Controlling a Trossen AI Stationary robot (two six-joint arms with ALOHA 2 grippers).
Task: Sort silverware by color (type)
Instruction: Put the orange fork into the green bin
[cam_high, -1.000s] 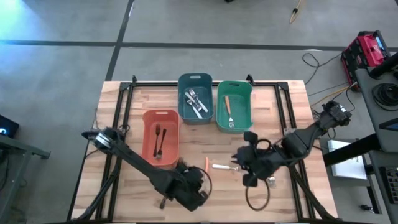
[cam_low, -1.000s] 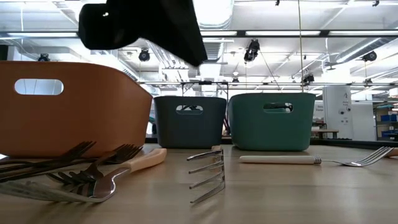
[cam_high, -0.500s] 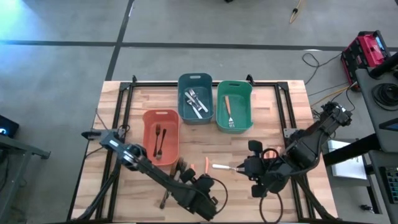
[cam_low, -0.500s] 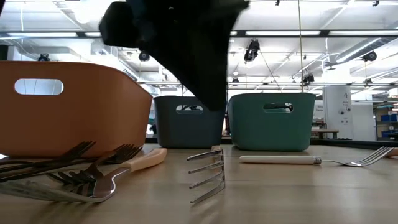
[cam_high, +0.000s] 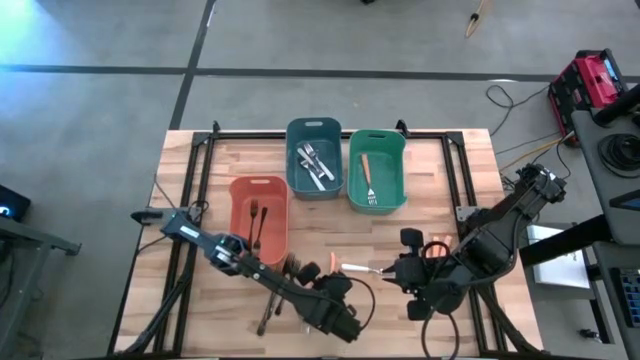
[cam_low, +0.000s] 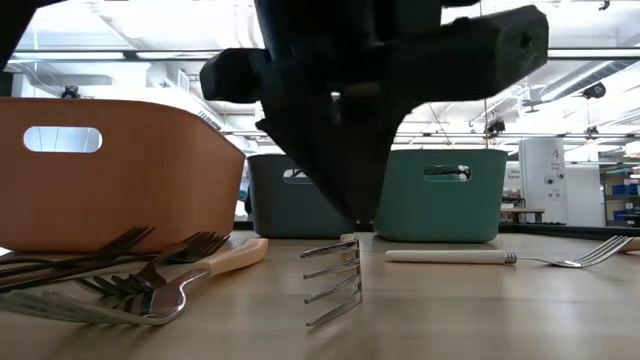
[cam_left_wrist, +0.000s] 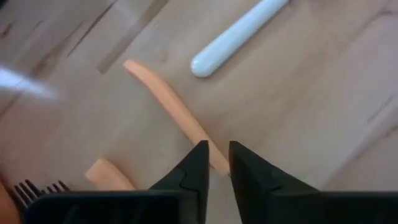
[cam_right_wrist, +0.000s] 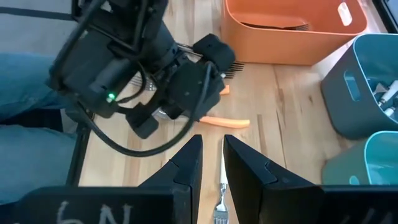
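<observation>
An orange-handled fork (cam_left_wrist: 168, 102) lies on the wooden table (cam_high: 440, 190), its tines (cam_low: 333, 285) on edge. My left gripper (cam_left_wrist: 216, 152) has come down over it, pointing steeply down. Its fingertips stand a narrow gap apart on either side of the handle's near end. Next to it lies a white-handled fork (cam_high: 360, 268). High above that one hangs my right gripper (cam_right_wrist: 211, 146), narrowly open with nothing between its fingers. Several dark forks (cam_high: 280, 290) lie piled near the salmon bin (cam_high: 238, 190). My left gripper straddles the orange handle's near end (cam_left_wrist: 217, 163) from above, fingers across the handle. I cannot tell whether the fingertips touch it. The fork lies on the table.
The salmon bin holds dark forks, the blue bin (cam_high: 292, 135) silver ones, the green bin (cam_high: 398, 145) an orange-handled one. A second orange handle (cam_left_wrist: 109, 174) lies close to my left gripper. Bare wood stretches along the table's far left and right.
My left gripper has gone toward the table's right edge and down onto the orange-handled fork, tipping more steeply downward. My right gripper has shifted a little toward the table's front edge. The forks have not moved.
</observation>
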